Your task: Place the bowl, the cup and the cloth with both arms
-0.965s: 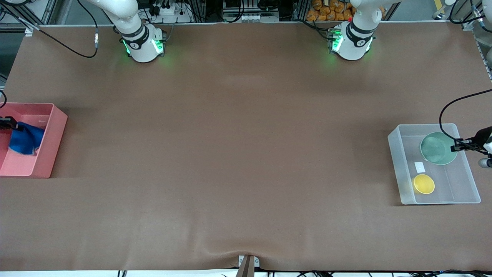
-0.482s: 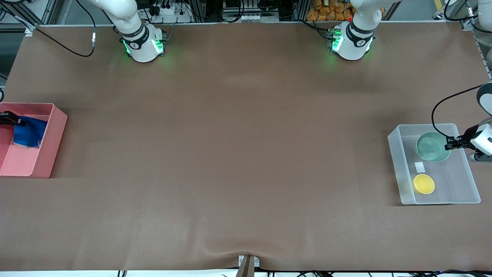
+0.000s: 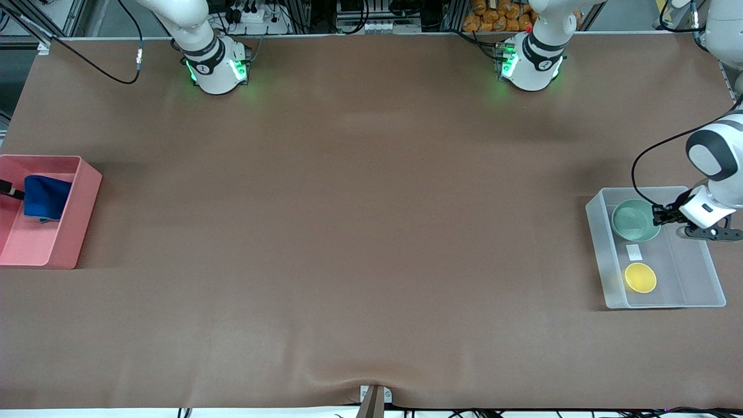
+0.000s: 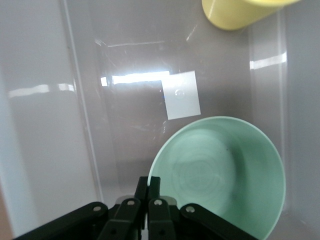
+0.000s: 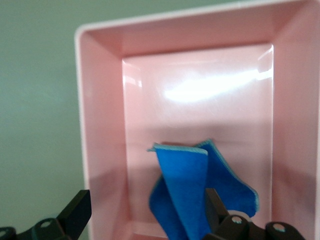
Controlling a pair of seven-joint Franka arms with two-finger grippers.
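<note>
The mint-green bowl is inside the clear bin. My left gripper is shut on its rim, as the left wrist view shows, with the bowl tilted beside the fingers. The yellow cup stands in the same bin, nearer the front camera, and its edge shows in the left wrist view. The blue cloth lies crumpled in the pink bin. My right gripper is open just above the cloth, with one finger next to it.
A white label is stuck to the clear bin's floor between bowl and cup. The pink bin stands at the right arm's end of the table, the clear bin at the left arm's end. Brown table covering lies between them.
My left gripper has lowered the bowl into the clear bin, shifting it toward the right arm's end. My right gripper has let go of the cloth, which now rests in the pink bin.
</note>
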